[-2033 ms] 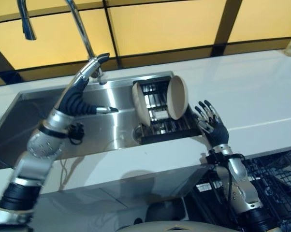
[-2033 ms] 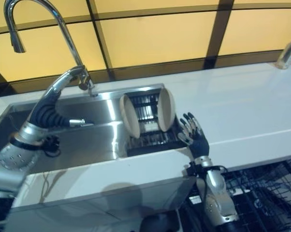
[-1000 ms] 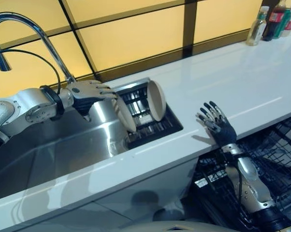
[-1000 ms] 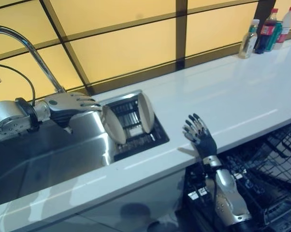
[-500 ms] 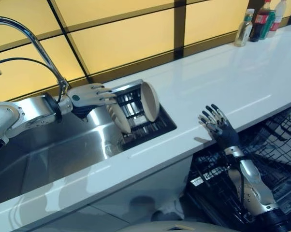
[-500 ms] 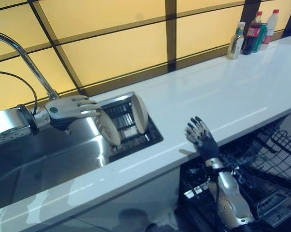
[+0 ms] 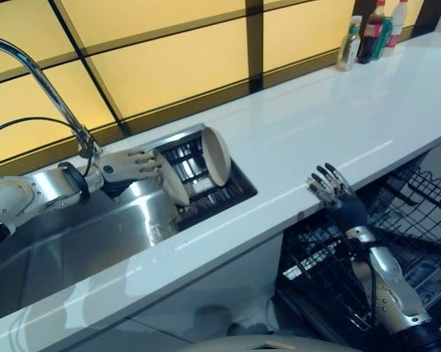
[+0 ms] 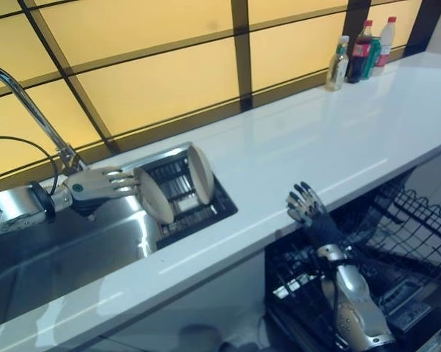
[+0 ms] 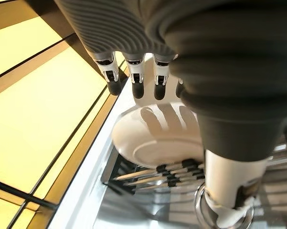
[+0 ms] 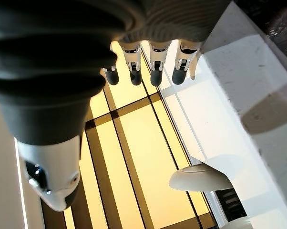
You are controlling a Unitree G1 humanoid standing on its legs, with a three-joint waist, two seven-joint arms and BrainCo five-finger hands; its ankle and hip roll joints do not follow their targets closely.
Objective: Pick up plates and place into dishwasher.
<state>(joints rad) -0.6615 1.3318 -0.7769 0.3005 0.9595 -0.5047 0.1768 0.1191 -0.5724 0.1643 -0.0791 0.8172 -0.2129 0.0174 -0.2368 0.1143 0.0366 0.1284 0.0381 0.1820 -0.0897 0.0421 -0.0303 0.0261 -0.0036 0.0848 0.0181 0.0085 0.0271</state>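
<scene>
Two plates upright in black rack (image 7: 206, 192) in sink (image 7: 74, 242), near plate (image 7: 173, 178) at left robot hand (image 7: 129, 165) fingertips, fingers straight, far plate (image 7: 215, 155) beyond, right robot hand (image 7: 336, 196) spread empty over dishwasher rack (image 7: 418, 220), four bottles (image 7: 371, 33) far along desk (image 7: 330, 125)

two plates (image 7: 215, 155) stand in a rack (image 7: 206, 192) inside the sink (image 7: 89, 242).

silver-grey arms, left hand (image 7: 129, 165), right hand (image 7: 339, 198), dark ribbed covers, dark fingertips
</scene>
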